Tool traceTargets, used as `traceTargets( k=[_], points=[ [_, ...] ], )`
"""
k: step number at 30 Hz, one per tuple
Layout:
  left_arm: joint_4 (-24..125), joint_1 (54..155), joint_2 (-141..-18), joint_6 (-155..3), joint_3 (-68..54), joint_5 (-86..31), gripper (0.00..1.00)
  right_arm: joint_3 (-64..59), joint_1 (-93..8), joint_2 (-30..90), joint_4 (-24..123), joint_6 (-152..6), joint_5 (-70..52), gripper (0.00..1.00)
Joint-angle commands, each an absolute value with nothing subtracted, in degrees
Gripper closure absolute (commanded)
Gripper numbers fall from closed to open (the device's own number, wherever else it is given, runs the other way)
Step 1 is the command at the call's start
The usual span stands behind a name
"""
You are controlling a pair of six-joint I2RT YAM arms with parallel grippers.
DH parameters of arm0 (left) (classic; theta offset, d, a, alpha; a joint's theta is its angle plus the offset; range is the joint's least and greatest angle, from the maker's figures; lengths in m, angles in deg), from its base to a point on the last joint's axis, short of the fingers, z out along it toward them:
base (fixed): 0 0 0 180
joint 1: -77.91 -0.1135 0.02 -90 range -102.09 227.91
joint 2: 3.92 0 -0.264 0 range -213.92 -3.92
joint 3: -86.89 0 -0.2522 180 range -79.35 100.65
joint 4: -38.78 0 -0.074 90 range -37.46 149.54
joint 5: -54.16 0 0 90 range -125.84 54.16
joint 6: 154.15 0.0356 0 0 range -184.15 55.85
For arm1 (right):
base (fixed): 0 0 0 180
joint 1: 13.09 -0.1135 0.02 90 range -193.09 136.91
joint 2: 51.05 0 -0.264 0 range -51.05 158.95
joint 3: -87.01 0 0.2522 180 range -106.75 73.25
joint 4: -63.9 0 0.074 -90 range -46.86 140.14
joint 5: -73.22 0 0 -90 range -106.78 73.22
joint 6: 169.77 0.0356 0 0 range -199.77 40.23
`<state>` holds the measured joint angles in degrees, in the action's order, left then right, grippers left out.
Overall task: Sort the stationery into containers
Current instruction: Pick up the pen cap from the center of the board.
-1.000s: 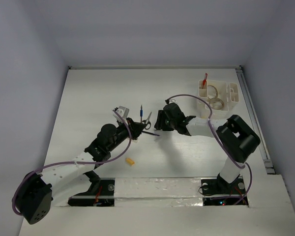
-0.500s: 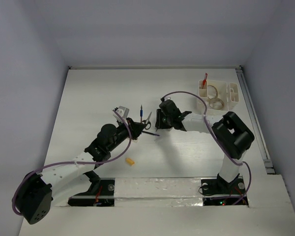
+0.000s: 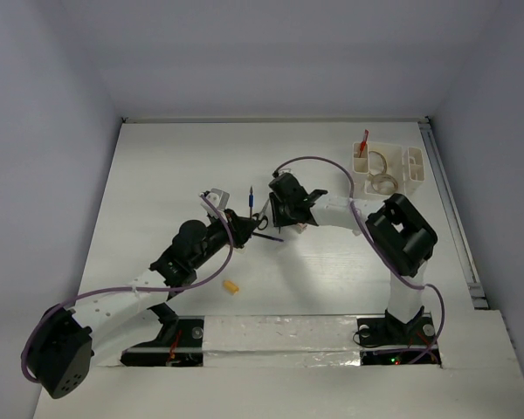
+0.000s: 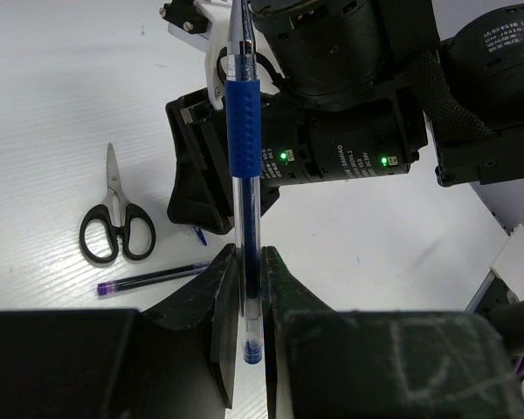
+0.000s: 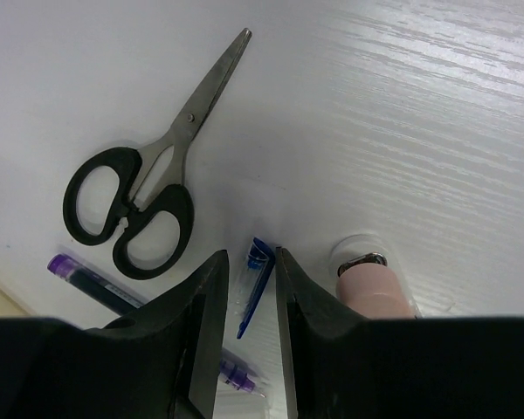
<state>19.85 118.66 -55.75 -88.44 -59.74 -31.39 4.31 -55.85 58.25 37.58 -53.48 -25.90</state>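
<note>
My held pen was clear with a blue grip; scissors black-handled; the pen beside the scissors purple-capped.

The white table under me shows a faint wood grain. On it I see small black-handled scissors, blades together, with a purple pen just beside the handles. A small blue piece lies near them. Next to it is a pink-capped item, possibly an eraser. A yellow block lies well apart, nearer the front edge. The white organiser stands far right.
</note>
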Motion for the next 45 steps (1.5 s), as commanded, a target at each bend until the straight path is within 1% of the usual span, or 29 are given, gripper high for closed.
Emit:
traceTargets(
  k=[1,3,6,11,14,16,17,18,19,23,25,28,34,39,45],
  points=[
    [17.56,118.34,-54.28,-88.23,-59.84,-31.36,1.0,2.59,-56.42,60.74,31.34,-55.86,-28.47,0.65],
    [17.56,118.34,-54.2,-88.23,-59.84,-31.36,1.0,1.98,-57.03,61.27,30.28,-56.3,-28.64,0.62],
    [17.56,118.34,-54.11,-88.23,-59.84,-31.53,1.0,1.19,-57.56,62.24,29.31,-56.83,-29.08,0.62],
    [17.56,118.34,-53.84,-88.14,-60.1,-31.97,1.0,1.01,-58.18,63.03,28.87,-56.65,-30.14,0.71],
    [17.73,118.34,-53.84,-88.05,-59.93,-32.32,1.0,1.27,-58.7,62.86,29.48,-56.74,-30.75,0.71],
    [18.08,118.34,-53.49,-87.96,-60.1,-32.67,1.0,1.88,-58.7,62.07,30.1,-56.83,-30.75,0.81],
    [18.17,118.34,-53.23,-87.96,-60.11,-32.68,1.0,1.89,-58.7,62.07,30.36,-56.83,-30.93,0.81],
    [18.17,118.34,-53.05,-87.96,-60.11,-32.94,1.0,2.32,-58.7,61.72,30.71,-56.74,-31.02,0.86],
    [18.26,118.34,-52.53,-87.96,-60.28,-33.03,1.0,2.59,-58.7,61.45,31.85,-56.74,-31.1,0.88],
    [18.17,118.34,-52.61,-87.88,-60.28,-33.2,1.0,5.31,-58.7,58.82,37.38,-57.79,-31.72,0.91],
    [18.08,118.34,-53.05,-87.88,-60.19,-33.03,1.0,6.8,-58.7,56.8,41.41,-58.5,-32.16,0.96],
    [17.82,118.34,-53.66,-87.96,-60.19,-32.68,1.0,8.21,-58.7,52.94,46.07,-58.85,-31.98,1.0],
    [16.94,118.34,-54.11,-88.4,-60.46,-31.97,1.0,10.76,-58.7,43.8,55.23,-58.67,-28.82,1.0],
    [15.62,118.34,-54.81,-89.1,-60.72,-30.48,1.0,13.21,-58.7,35.02,61.11,-58.06,-29.96,1.0],
    [13.87,118.34,-56.22,-90.16,-60.72,-27.5,1.0,16.65,-58.7,29.2,72.45,-53.5,-30.66,1.0]
  ],
)
